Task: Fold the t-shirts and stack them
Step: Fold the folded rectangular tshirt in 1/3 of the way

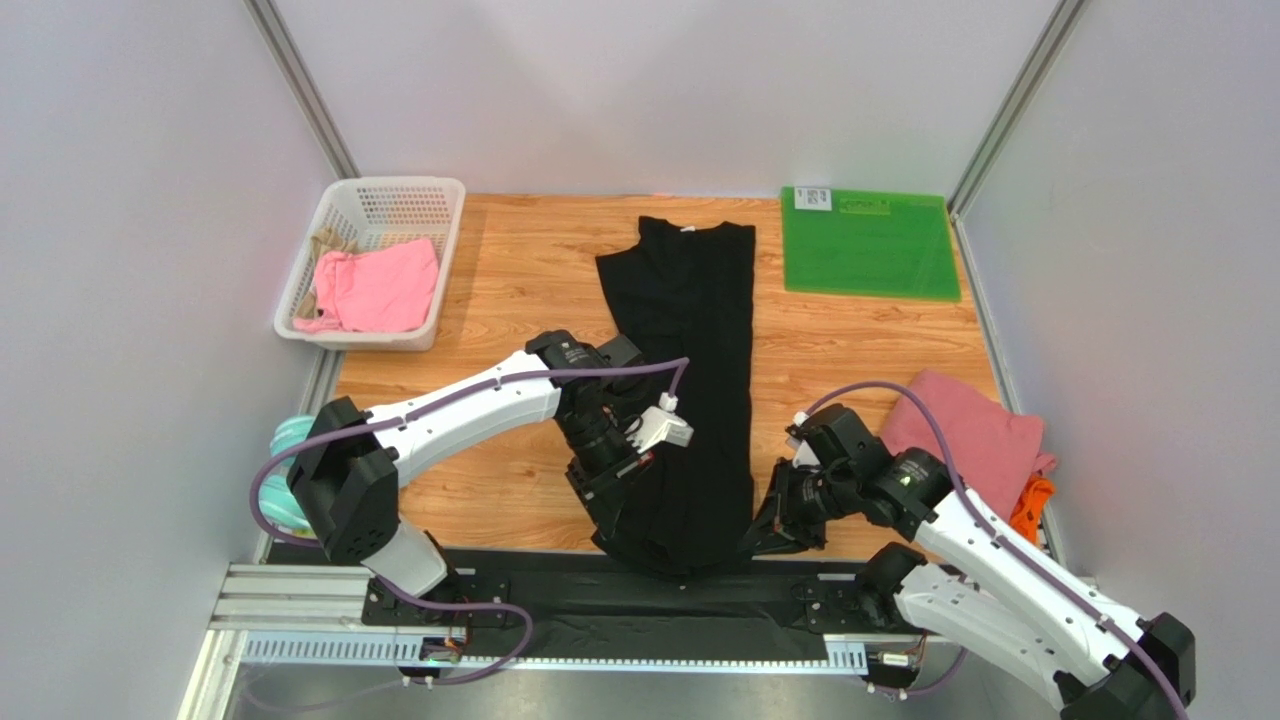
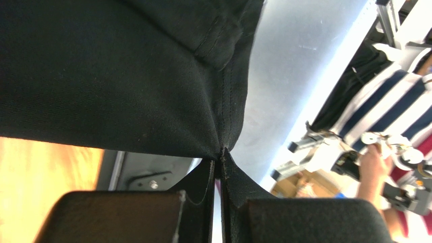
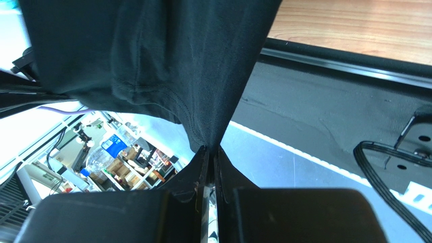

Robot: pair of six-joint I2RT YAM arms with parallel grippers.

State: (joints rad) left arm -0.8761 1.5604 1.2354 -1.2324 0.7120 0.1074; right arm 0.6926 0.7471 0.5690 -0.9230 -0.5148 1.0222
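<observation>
The black t-shirt (image 1: 691, 330) lies as a long narrow strip from the far middle of the table to the near edge. My left gripper (image 1: 613, 518) is shut on its near left corner, and the pinched seam shows in the left wrist view (image 2: 221, 152). My right gripper (image 1: 759, 525) is shut on its near right corner, where the hem bunches between the fingers (image 3: 209, 149). The near end of the black t-shirt (image 3: 152, 50) is lifted off the table. The dusty-pink t-shirt (image 1: 969, 435) lies at the right edge, with the orange t-shirt (image 1: 1029, 510) partly under it.
A white basket (image 1: 338, 225) at the far left holds a bright pink cloth (image 1: 376, 285). The stiff green mat (image 1: 869, 243) lies at the far right. A black rail (image 1: 601, 608) runs along the near table edge by the arm bases.
</observation>
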